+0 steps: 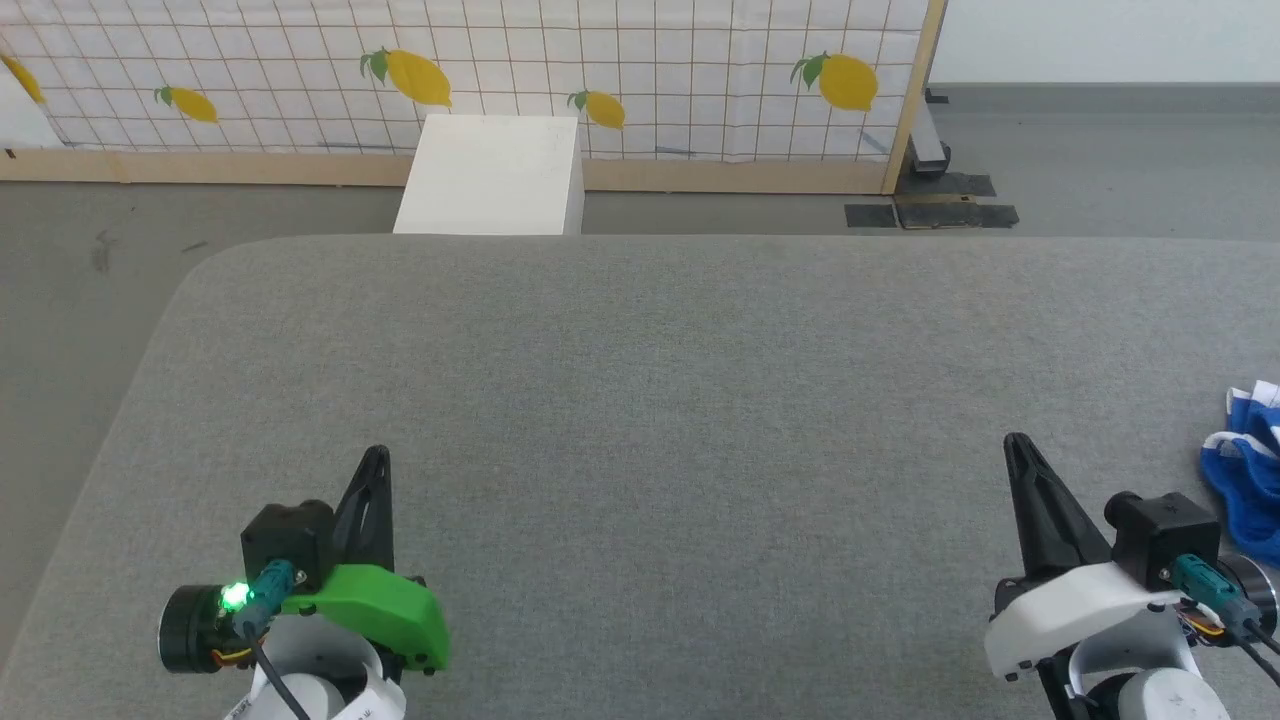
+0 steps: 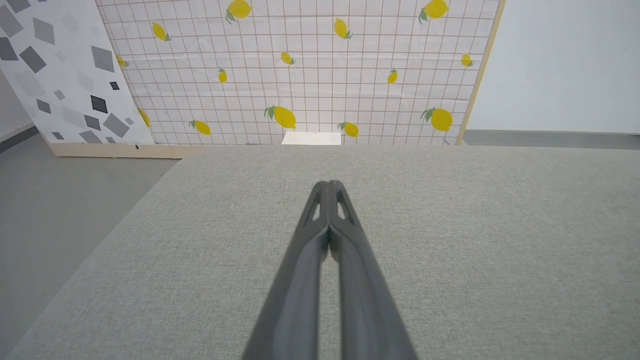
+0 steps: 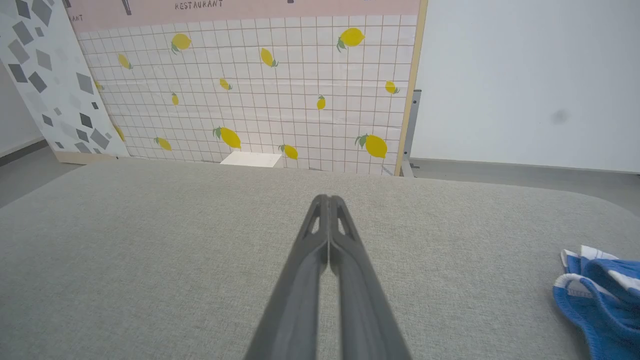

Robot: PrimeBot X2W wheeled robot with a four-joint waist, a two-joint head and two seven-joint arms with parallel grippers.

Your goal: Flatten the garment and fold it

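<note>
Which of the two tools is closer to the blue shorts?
The right tool, white-mounted: the shorts lie bunched just to its right. The left tool, green-mounted, sits far off.

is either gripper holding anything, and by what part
Nothing is held. The left gripper and right gripper are both shut and empty. The blue shorts lie crumpled on the grey padded surface, apart from the right gripper.

Blue, white-striped garment (image 3: 607, 295) on grey surface (image 1: 650, 400); lemon-print gridded backdrop (image 1: 640, 70).

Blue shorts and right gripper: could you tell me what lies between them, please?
Bare grey upholstery separates the right gripper from the blue shorts; the right wrist view shows it.
</note>
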